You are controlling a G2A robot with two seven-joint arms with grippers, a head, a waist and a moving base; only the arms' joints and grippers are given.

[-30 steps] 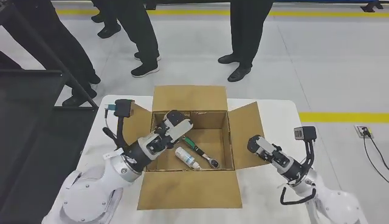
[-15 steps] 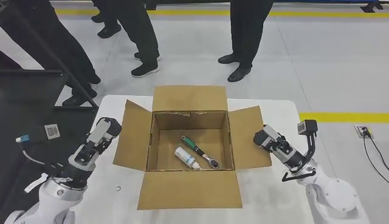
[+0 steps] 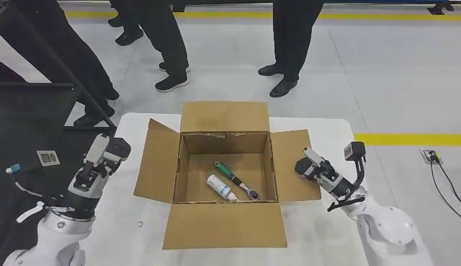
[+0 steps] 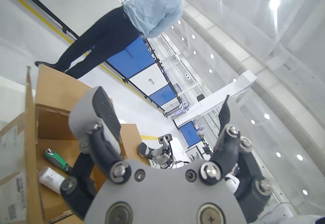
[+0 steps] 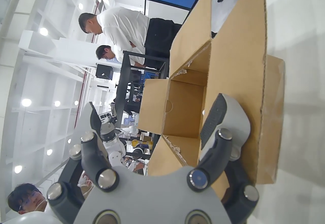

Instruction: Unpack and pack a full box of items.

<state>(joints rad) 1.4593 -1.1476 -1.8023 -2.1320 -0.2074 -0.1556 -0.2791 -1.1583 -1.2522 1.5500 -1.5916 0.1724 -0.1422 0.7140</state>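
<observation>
Presently: open box (image 3: 225, 142) holds green-handled ratchet (image 3: 236, 179) and white bottle (image 3: 222, 188); left gripper (image 3: 115, 145), right gripper (image 3: 304, 163) flank it, jaws released, empty.

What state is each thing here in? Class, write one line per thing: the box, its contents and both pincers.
cardboard box: open, all four flaps folded outward
green-handled wrench: lying flat on the box floor
white bottle: lying on its side beside the wrench, inside the box
left pincer: open, empty, outside the box
right pincer: open, empty, by a side flap
</observation>
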